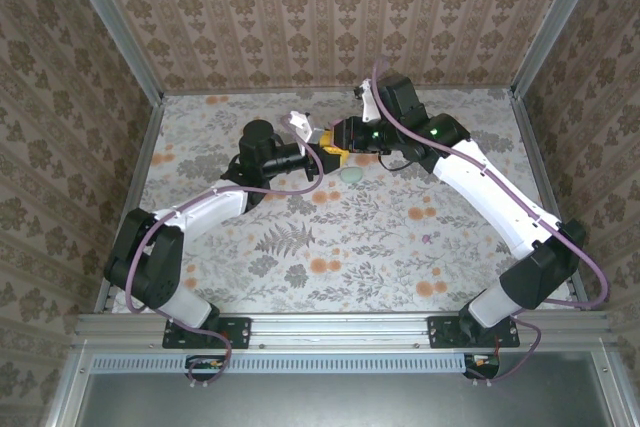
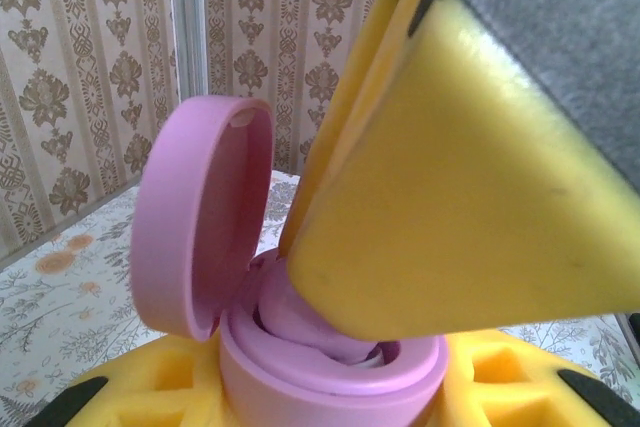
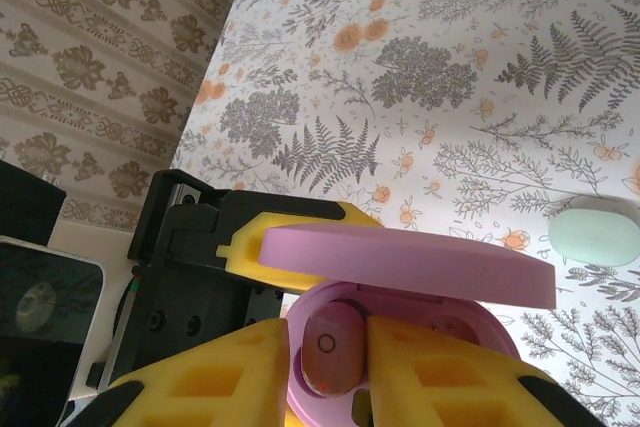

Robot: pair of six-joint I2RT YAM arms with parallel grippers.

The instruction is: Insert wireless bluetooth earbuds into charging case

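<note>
— Surface?
— Table, level, covered to every edge in a pale print of grey ferns, leaf sprays and orange blossoms.
— Anything lying on it?
— One mint-green oval, smooth and unmarked. It lies flat on the print, toward the far middle, with bare cloth around it.

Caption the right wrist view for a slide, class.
Earbud between the fingers of the right gripper, in the open charging case held by the left gripper.

Damask-papered walls, floral tabletop (ferns, orange blooms), aluminium corner posts
</note>
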